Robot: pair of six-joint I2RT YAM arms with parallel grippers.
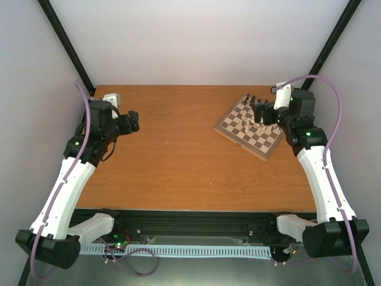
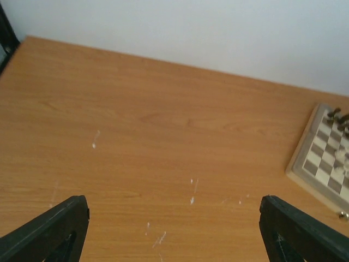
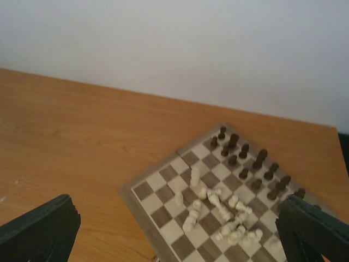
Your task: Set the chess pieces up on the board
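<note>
The board (image 1: 229, 125) lies turned at an angle at the back right of the table. Dark brown chess pieces (image 3: 245, 158) stand upright in rows along its far edge. The cream chess pieces (image 3: 223, 213) lie mostly toppled in a heap near the board's middle, with two (image 3: 195, 176) standing upright beside the heap. My right gripper (image 3: 179, 210) hangs open above the board, over the cream heap, holding nothing. My left gripper (image 2: 174, 204) is open over bare table at the back left, far from the board (image 2: 322, 158), whose corner shows at the right edge of the left wrist view.
A small white part of the left arm shows near the table's back left corner. Pale walls and black frame posts enclose the table on three sides. Bare orange-brown tabletop (image 1: 178, 149) lies between the two arms.
</note>
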